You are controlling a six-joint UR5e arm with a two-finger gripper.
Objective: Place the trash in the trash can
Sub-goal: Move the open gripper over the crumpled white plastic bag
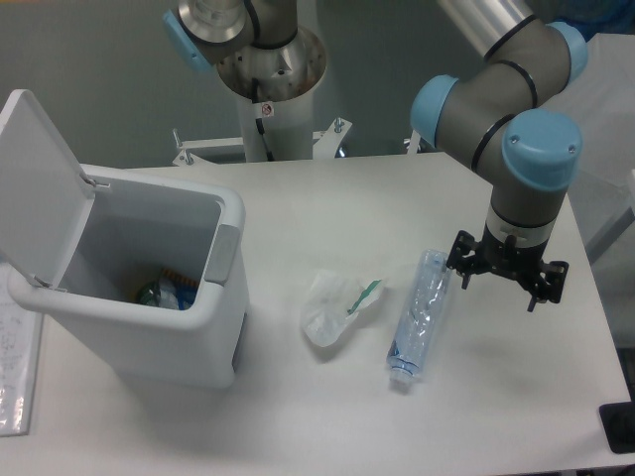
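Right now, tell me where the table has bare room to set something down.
Bare patches: the near strip in front of the trash can and bottle; the far stretch between the can's rim and the arm's base; the right corner beneath the hand. Crowded: mid-table, where the wrapper and bottle lie side by side.

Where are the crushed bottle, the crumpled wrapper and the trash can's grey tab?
crushed bottle (421,315): fixed camera, mid-body near the bluish label.
crumpled wrapper (333,309): fixed camera, centre of the clear crumple.
grey tab (226,254): fixed camera, middle of the tab on the bin's right wall.
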